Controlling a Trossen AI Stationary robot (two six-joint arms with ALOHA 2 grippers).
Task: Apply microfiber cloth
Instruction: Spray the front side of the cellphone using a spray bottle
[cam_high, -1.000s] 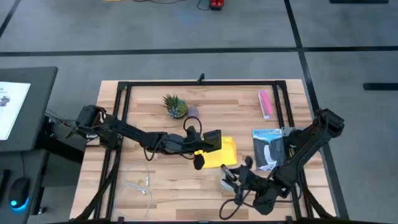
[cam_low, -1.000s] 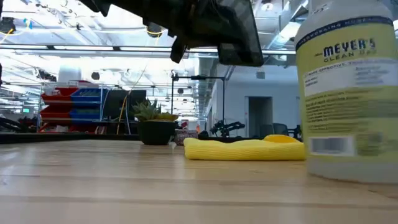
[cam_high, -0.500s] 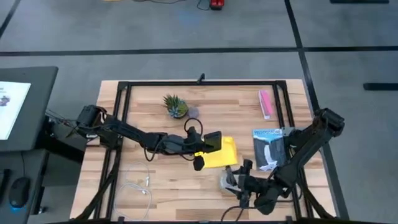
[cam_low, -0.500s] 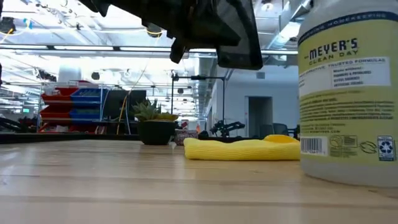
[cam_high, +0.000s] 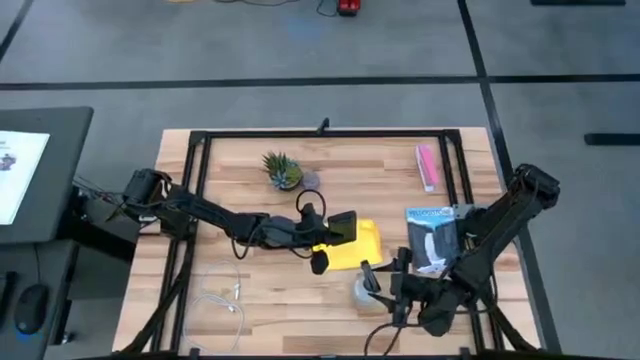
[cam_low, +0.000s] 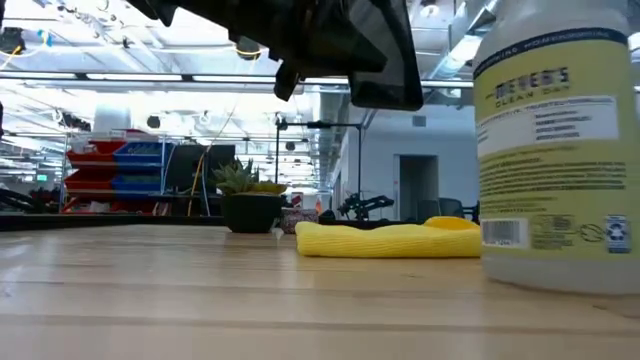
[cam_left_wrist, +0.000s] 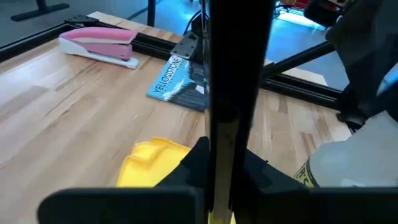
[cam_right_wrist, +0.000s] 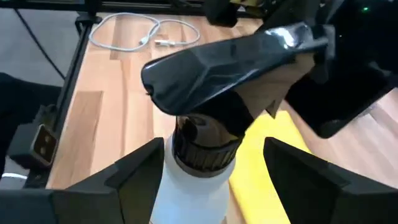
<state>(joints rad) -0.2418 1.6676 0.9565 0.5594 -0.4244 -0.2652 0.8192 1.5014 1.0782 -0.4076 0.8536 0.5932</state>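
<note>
Microfiber cloth (cam_high: 360, 245): bright yellow, lying bunched and flat on the desk (cam_high: 250, 300) near the middle, just in front of the small potted plant (cam_high: 281, 170) as seen from above. In the low view it shows as a low yellow mound (cam_low: 390, 240) resting on the wood.

Left gripper (cam_high: 340, 228): held above the back-left corner of the cloth, jaws clamped on a black smartphone (cam_left_wrist: 233, 93), which is carried on edge and is seen as a dark slab across the left wrist view. The phone hangs clear of the desk in the low view (cam_low: 385, 55).

Right gripper (cam_high: 385, 285): at the front of the desk, jaws set on either side of the spray bottle (cam_right_wrist: 205, 155) just below its black trigger head; the bottle (cam_low: 560, 150) stands upright on the wood. Whether the jaws are actually pressing it cannot be told.

Step judged: the phone is presented over the cloth; the cloth itself is not yet picked up or rubbed against anything. Task judged early to midway.

Next move, as a judgement: phone and cloth must be brought into contact, either by lowering the phone onto the cloth or by freeing the right gripper from the bottle to take up the cloth. The bottle stands near the cloth's front edge and could be knocked.
</note>
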